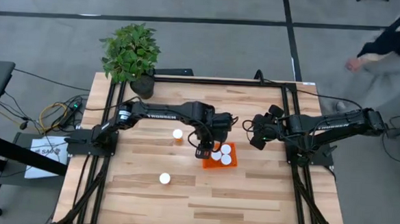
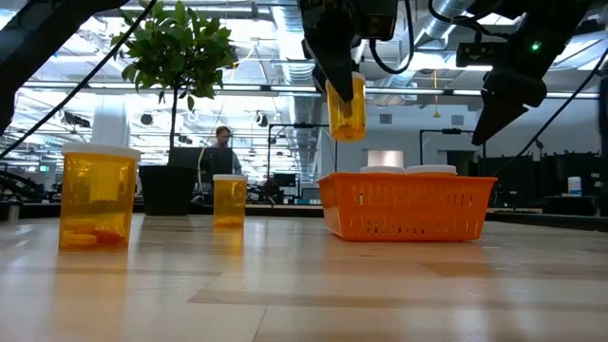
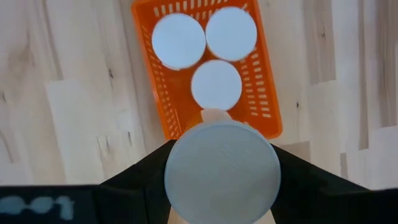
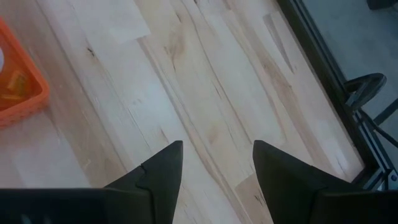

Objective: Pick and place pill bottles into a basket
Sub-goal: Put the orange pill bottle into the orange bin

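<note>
The orange basket [image 1: 230, 161] stands at the table's middle and holds three white-capped pill bottles [image 3: 216, 84]. My left gripper [image 1: 203, 150] is shut on a fourth pill bottle [image 2: 346, 106], high above the basket's end nearest the table's left and near edges [image 2: 332, 195]. Two more bottles stand upright on their bases on the table, one [image 1: 177, 134] left of the basket and one [image 1: 164, 179] nearer the front edge. My right gripper [image 1: 257, 140] is open and empty, raised to the right of the basket; it also shows in the low view [image 2: 508, 104]. My left gripper pinches the bottle's top end at the white cap [image 3: 222, 173] between its two fingers, one on either side. The fingers [image 2: 332, 66] come from above, pointing down. The orange body [image 2: 346, 114] hangs below them, about upright and clear of the basket and table.
A potted plant [image 1: 131, 53] in a black pot stands at the far left corner. A person [image 1: 389, 39] is beyond the table's far right corner, and another [image 2: 221, 147] shows in the room behind. Bare wood [image 4: 205, 93] lies right of the basket.
</note>
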Robot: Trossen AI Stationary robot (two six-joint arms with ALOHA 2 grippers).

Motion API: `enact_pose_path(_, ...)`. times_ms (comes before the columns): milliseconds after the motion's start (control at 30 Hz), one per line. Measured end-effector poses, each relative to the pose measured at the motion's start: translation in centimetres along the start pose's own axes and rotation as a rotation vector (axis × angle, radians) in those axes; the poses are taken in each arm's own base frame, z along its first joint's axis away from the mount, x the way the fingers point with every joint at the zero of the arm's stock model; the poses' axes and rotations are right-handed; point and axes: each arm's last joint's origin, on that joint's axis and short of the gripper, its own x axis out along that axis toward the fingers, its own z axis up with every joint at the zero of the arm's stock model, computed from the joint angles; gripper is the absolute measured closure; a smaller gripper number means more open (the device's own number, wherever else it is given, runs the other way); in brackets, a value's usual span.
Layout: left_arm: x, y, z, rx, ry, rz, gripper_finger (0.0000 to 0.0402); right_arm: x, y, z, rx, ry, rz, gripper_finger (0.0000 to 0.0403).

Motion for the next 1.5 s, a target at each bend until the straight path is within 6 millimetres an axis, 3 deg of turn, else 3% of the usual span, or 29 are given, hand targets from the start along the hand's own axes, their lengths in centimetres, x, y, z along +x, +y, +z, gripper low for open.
enact_pose_path(400, -0.2, -0.9, -1.2, -0.015, 0.130, -0.020, 0.0207, 0.0, 0.0, 0.0, 0.002, 0.000, -0.001, 0.0214)
enact_pose_path(800, -2.7, -1.3, -2.8, -0.020, 0.221, -0.010, 0.0207, 0.0, 0.0, 0.0, 0.003, -0.001, -0.001, 0.0214)
enact_pose_path(967, -4.8, -1.6, -3.4, -0.024, 0.197, 0.069, 0.0207, 0.0, 0.0, 0.0, 0.004, -0.001, -0.003, 0.0214)
enact_pose_path(1100, -5.8, -2.1, -5.1, -0.056, 0.208, 0.104, 0.0207, 0.0, 0.0, 0.0, 0.004, -0.002, -0.002, 0.0214)
enact_pose_path(1300, -5.1, -1.9, -7.4, -0.092, 0.024, 0.094, 0.0207, 0.0, 0.0, 0.0, 0.005, -0.003, -0.002, 0.0214)
enact_pose_path(1500, -3.7, -0.9, -7.5, -0.104, -0.155, 0.083, 0.0207, 0.0, 0.0, 0.1, 0.006, -0.004, -0.001, 0.0214)
